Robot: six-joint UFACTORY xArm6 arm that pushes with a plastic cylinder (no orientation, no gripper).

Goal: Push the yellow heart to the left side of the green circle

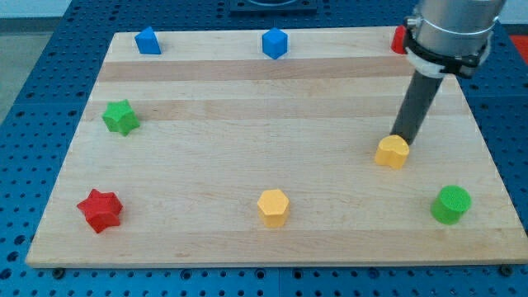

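The yellow heart (393, 152) lies on the wooden board (247, 124) at the view's right of centre. The green circle (450, 204) stands lower right of it, near the board's right edge, with a gap between them. My tip (402, 134) is at the end of the dark rod and touches the heart's upper edge, just above and right of its middle. The rod rises up and right to the arm's grey body at the view's top right.
A yellow hexagon (273, 206) lies at bottom centre. A red star (100, 209) is at bottom left, a green star (120, 117) at left. Two blue blocks (148, 40) (274, 43) sit along the top edge. A red block (399, 39) is partly hidden behind the arm.
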